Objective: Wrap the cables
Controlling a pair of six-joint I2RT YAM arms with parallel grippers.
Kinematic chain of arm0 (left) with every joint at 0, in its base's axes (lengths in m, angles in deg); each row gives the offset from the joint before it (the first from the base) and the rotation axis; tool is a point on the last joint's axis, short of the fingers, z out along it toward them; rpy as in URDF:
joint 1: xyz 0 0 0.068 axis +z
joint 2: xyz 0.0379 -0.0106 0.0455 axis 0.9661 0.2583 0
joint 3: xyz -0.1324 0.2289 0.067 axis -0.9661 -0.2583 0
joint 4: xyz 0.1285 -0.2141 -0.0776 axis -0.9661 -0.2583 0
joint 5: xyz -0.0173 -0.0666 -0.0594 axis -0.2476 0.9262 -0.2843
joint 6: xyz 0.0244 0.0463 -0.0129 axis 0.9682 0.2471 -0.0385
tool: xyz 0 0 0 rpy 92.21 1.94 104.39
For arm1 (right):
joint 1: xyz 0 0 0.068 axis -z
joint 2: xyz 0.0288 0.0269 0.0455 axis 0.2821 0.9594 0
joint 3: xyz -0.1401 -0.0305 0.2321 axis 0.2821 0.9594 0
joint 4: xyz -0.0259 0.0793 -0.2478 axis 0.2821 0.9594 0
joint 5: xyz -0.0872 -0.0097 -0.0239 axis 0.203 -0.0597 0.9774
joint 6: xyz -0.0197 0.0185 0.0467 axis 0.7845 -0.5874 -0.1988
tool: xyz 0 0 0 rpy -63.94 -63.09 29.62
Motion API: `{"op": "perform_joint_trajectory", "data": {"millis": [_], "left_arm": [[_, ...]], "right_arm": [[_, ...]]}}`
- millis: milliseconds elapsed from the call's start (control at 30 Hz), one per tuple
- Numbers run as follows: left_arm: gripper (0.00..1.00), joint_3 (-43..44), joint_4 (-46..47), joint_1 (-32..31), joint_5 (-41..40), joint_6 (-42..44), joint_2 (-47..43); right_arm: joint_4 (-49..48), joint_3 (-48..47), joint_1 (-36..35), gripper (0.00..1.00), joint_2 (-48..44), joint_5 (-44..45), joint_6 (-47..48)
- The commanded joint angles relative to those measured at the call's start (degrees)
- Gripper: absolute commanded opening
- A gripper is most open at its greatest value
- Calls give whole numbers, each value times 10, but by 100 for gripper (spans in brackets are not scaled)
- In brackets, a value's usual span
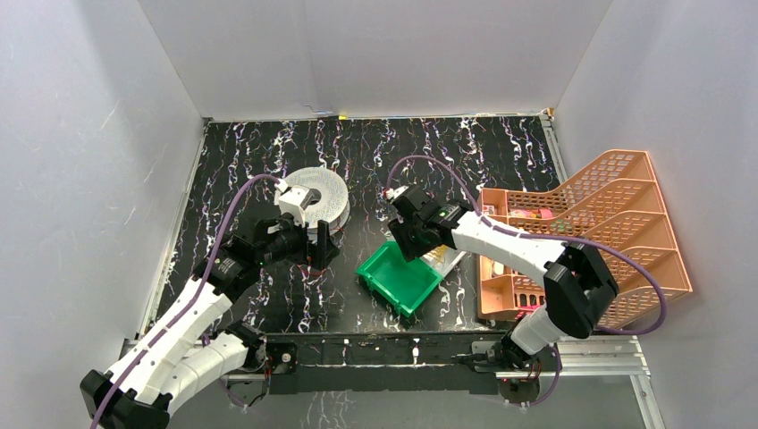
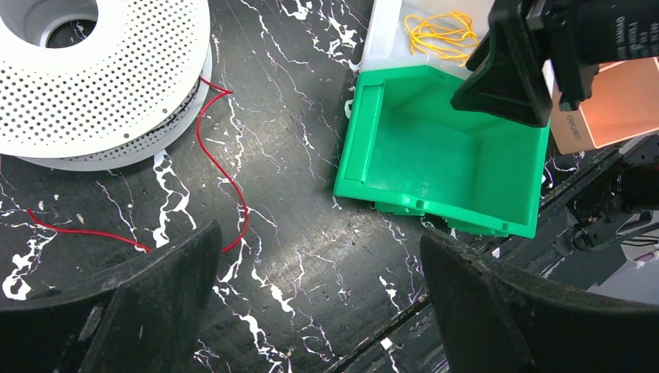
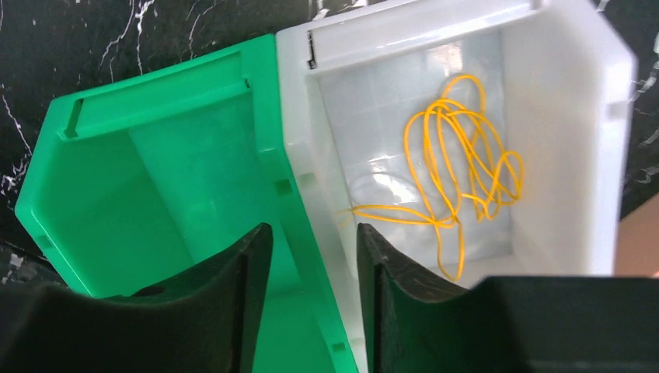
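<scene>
On the table (image 1: 268, 152) the spool (image 2: 116, 78) sits left of centre. The green bin (image 3: 155, 179) and white bin (image 3: 559, 116) touch near the front edge. The right gripper (image 3: 312, 256) straddles their adjoining walls; I cannot tell whether it pinches them. The left gripper (image 2: 319, 311) gapes wide above the table. The red cable (image 2: 225, 171) trails from the spool's rim, and the yellow cable (image 3: 458, 163) lies tangled in the white bin.

Red cable (image 2: 233, 183) partly out of sight beneath white spool (image 2: 116, 85) and left hand (image 2: 319, 247)
</scene>
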Motion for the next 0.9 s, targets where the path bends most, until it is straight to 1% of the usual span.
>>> {"op": "perform_joint_trajectory", "data": {"millis": [0,67,133,200,233,267,367,533,733,867], "left_arm": [[98,-5,8,2,11,5,-9],[98,-6,8,2,12,5,-9],[98,-5,8,2,11,5,-9],[98,-5,8,2,11,5,-8],[98,-5,8,1,11,5,-8],[98,-5,8,2,11,5,-8],[98,-4,8,2,8,5,-10],[98,-4,8,2,4,5,-11],[98,-6,8,1,5,4,-21],[98,-6,8,2,3,4,-29]], "right_arm": [[-20,-18,2,47,18,-42,46],[-17,-24,3,41,27,-40,55],[-11,-35,3,32,35,-38,66],[-1,-50,3,17,43,-31,84],[4,-58,3,6,46,-26,93],[9,-66,3,0,48,-18,102],[9,-77,3,0,51,-15,143],[11,-102,4,0,57,-23,251],[14,-120,26,0,55,-140,444],[56,-135,49,0,59,-206,575]]}}
